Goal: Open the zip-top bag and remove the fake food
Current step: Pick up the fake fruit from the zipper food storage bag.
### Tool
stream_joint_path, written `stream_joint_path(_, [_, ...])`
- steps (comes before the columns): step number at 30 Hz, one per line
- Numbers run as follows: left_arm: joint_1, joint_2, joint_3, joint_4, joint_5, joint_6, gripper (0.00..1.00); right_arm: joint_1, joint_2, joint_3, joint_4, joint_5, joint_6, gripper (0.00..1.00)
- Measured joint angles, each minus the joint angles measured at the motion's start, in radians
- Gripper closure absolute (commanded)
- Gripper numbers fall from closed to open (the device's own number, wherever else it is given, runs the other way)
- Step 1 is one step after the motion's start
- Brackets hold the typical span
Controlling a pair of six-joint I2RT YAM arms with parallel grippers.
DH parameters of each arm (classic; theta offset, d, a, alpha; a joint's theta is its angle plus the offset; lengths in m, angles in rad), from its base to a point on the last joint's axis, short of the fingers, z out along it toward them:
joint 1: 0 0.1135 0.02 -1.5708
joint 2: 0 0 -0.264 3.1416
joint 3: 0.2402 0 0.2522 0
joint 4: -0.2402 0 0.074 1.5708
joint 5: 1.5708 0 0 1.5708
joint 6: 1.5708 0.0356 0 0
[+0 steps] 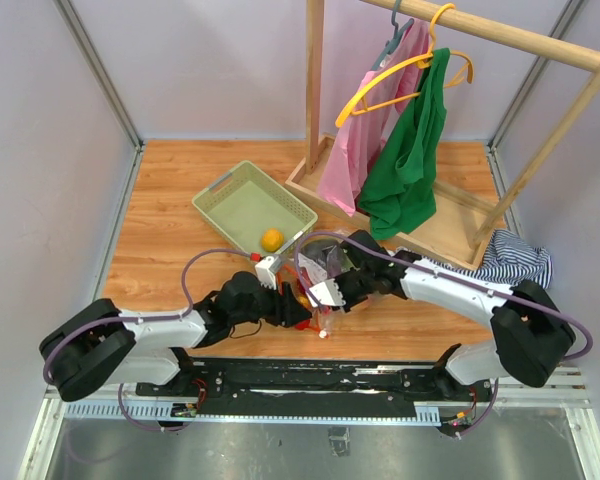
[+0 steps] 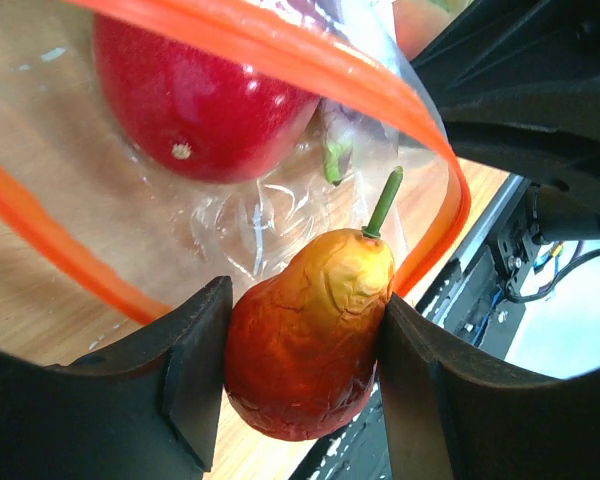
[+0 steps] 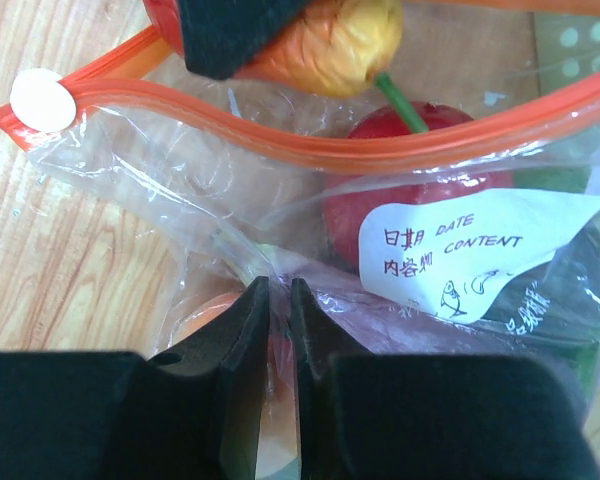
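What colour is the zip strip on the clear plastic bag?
The zip strip is orange-red; it shows best in the left wrist view.

The top view looks down from above and behind, well back, onto the whole surface (image 1: pixel 160 200). Each wrist view sits close behind its own jaws. The left faces into the mouth of the zip-top bag (image 2: pixel 250 215) and the right faces its labelled side, and both share the pear (image 2: pixel 310 340) and a red fruit (image 2: pixel 190 100).
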State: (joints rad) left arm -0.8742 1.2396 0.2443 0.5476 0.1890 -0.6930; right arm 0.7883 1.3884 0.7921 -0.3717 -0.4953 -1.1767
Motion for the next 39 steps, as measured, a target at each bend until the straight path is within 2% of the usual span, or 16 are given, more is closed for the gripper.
stream_joint_path(20, [0.027,-0.443,-0.035,-0.245,-0.123,-0.025,0.78,-0.017,-0.077,0.029,-0.070,-0.028,-0.013,0.76])
stream_joint_path(26, [0.091,-0.472,-0.004,-0.315,-0.121,0.009,0.79,-0.017,-0.091,0.035,-0.084,-0.037,-0.014,0.75])
stream_joint_path(39, [0.185,-0.460,0.062,-0.326,-0.084,0.069,0.85,-0.017,-0.109,0.040,-0.099,-0.039,-0.016,0.75])
